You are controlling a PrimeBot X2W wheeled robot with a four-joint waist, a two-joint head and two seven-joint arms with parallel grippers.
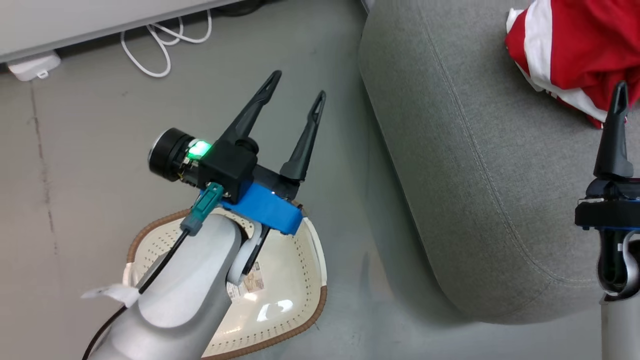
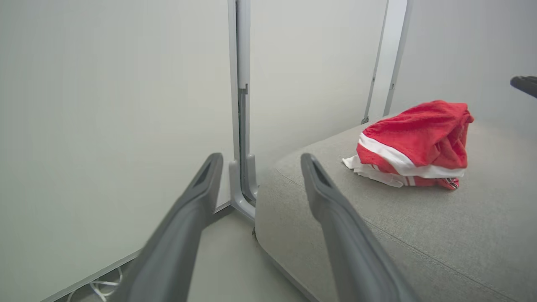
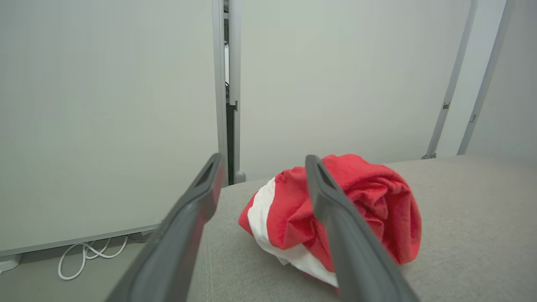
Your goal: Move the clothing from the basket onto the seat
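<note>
Clothing (image 1: 575,50) on seat (image 1: 475,150), upper right; left gripper (image 1: 297,85), right gripper (image 3: 262,163) gape empty.
On retreat, a right finger could snag fabric.

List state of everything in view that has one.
clothing: crumpled heap, lying on the seat
basket: upright, no clothing in the part that shows
seat: carries the clothing
left gripper: open, holding nothing, over the basket's far edge
right gripper: open, at the clothing, not clamped on it
</note>
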